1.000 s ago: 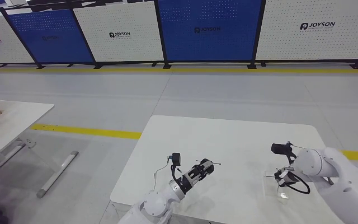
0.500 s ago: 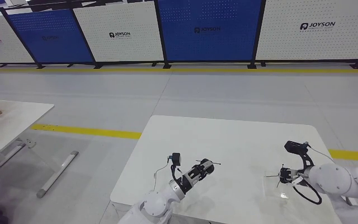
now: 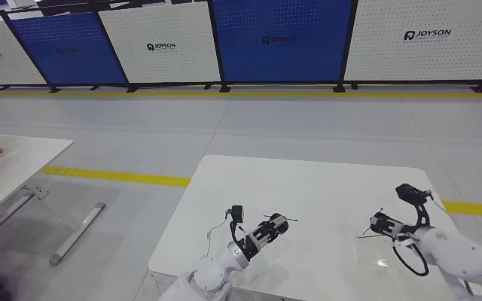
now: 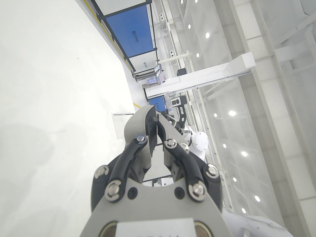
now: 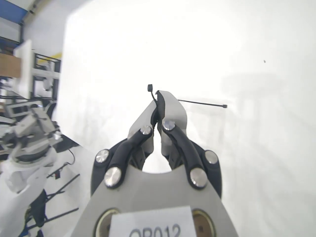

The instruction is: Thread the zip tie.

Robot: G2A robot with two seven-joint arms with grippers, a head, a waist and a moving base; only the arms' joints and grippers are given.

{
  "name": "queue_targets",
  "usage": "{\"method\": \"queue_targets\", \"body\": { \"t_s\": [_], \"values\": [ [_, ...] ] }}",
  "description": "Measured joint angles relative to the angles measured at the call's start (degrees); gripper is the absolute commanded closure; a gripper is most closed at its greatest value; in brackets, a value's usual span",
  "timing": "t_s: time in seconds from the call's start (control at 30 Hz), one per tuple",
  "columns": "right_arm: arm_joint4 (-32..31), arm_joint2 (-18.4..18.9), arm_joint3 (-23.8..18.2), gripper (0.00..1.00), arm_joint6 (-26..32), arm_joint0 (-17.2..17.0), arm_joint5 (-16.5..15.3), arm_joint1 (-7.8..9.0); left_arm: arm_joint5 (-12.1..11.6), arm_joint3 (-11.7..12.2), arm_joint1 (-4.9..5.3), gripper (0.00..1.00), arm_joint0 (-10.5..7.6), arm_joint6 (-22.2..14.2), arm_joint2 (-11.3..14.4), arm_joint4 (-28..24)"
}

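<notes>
My right gripper [image 5: 158, 97] is shut on a black zip tie [image 5: 150, 88]; the tie's square head sticks out just past the fingertips. In the top view this gripper [image 3: 375, 223] hangs over the table's right side. Beyond it, another black zip tie [image 5: 202, 103] lies flat, its head at the far end. My left gripper [image 4: 156, 114] is shut on a thin black zip tie seen edge-on between the pads. From above, the left gripper [image 3: 280, 221] sits near the table's front middle, with that tie [image 3: 291, 220] poking out sideways.
A small clear plastic stand [image 3: 374, 254] sits on the white table [image 3: 301, 180] under the right gripper, and is also seen in the left wrist view [image 4: 118, 127]. Blue and white partition panels [image 3: 279, 38] stand far behind. A second white table [image 3: 22, 154] is at the left.
The right arm has swung out to the right and its gripper has risen off the clear stand, carrying the zip tie. The left arm has not moved.
</notes>
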Motion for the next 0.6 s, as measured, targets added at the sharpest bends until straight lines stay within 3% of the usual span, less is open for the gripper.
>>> {"method": "queue_targets", "body": {
  "t_s": [0.07, 0.17, 0.5, 0.6],
  "values": [
    [3.0, 2.4, -1.7, 1.00, -5.8, -3.4, -0.9, -0.18, 0.0, 0.0, 0.00, 1.00, 0.00, 0.0, 0.0, 0.0],
    [3.9, 3.6, -3.1, 1.00, -14.3, -6.4, 0.6, -0.49, 0.0, 0.0, 0.00, 1.00, 0.00, 0.0, 0.0, 0.0],
    [3.8, 3.5, -3.0, 1.00, -13.3, -6.2, 0.6, -0.47, 0.0, 0.0, 0.00, 1.00, -0.01, 0.0, 0.0, 0.0],
    [3.8, 3.5, -3.0, 1.00, -13.3, -6.2, 0.6, -0.47, 0.9, 0.3, -0.08, 1.00, -0.29, 1.7, 0.9, 3.0]
  ]
}}
